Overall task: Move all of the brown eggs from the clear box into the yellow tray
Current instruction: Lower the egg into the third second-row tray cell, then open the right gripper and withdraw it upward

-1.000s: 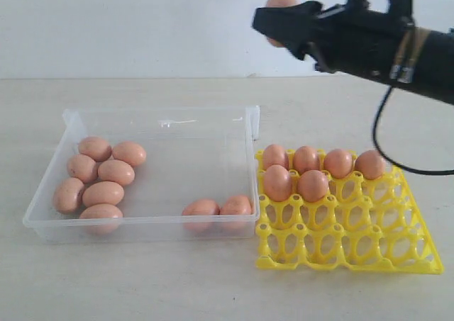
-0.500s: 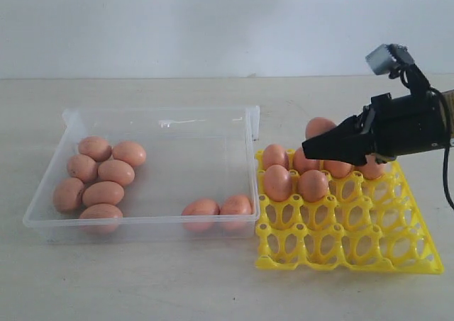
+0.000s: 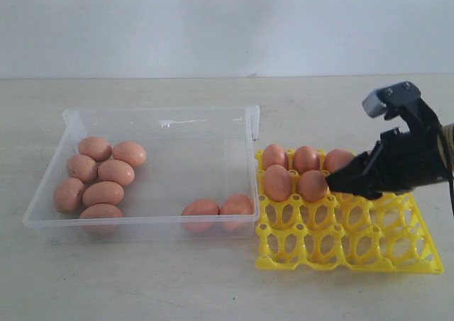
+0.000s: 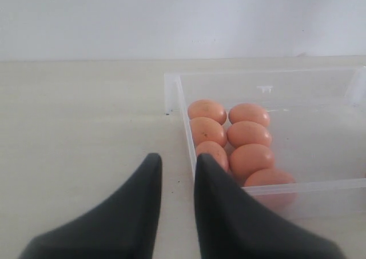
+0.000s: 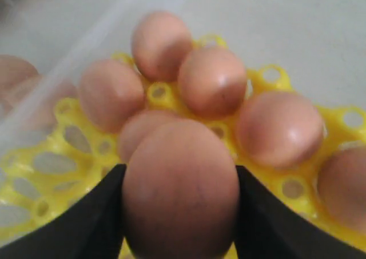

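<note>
My right gripper (image 5: 179, 210) clamps one brown egg (image 5: 180, 182) at the yellow tray (image 3: 340, 263), right of the seated eggs (image 3: 277, 183). My left gripper (image 4: 178, 173) is parted and empty.

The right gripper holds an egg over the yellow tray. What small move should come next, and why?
Probably lower the right gripper slightly to seat its egg: it hangs just above the yellow tray, beside the second row's two eggs.

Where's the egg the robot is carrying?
In the right wrist view, the held egg is clamped in the right gripper, low over the yellow tray, beside its second-row eggs.
</note>
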`<state>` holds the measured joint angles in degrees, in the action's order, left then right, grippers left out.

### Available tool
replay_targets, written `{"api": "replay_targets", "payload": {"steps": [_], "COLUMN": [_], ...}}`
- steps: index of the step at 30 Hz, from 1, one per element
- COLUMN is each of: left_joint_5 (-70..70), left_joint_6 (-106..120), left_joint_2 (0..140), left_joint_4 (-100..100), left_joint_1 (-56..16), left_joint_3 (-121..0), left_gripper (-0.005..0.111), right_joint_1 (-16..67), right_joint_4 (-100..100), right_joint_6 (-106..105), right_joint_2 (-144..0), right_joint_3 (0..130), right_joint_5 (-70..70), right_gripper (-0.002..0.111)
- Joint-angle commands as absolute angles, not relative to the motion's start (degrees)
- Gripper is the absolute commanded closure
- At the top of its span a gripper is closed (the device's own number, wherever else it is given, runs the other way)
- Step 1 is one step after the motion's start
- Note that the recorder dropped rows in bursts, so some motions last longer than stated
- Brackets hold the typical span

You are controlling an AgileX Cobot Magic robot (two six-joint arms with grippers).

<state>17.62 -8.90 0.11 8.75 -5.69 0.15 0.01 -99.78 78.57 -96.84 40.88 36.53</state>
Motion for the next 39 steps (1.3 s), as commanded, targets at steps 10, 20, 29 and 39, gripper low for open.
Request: {"api": "replay_targets", "payload": {"steps": [10, 20, 29, 39], "left_joint_5": [17.6, 17.6, 17.6, 17.6], "left_joint_6": [-9.4, -9.4, -9.4, -9.4], "left_joint_2": [0.0, 0.0, 0.0, 0.0], "left_joint_4": [8.4, 8.4, 8.4, 8.4], "left_joint_1": [-5.9, -5.9, -5.9, -5.9], "left_joint_3": [0.0, 0.0, 0.0, 0.0], "left_gripper": [0.085, 0.085, 0.085, 0.085], "right_joint_1": [0.0, 0.0, 0.0, 0.0], "right_joint_4": [-84.2, -81.2, -81.2, -80.3], "right_joint_6": [61.9, 59.3, 59.3, 59.2], "right_joint_2": [-96.6, -96.6, -97.8, -100.0], "right_joint_3": [37.7, 37.7, 37.8, 37.8], "right_joint_5": [34.7, 34.5, 34.5, 34.8], "right_gripper": [0.109, 0.109, 0.109, 0.099]}}
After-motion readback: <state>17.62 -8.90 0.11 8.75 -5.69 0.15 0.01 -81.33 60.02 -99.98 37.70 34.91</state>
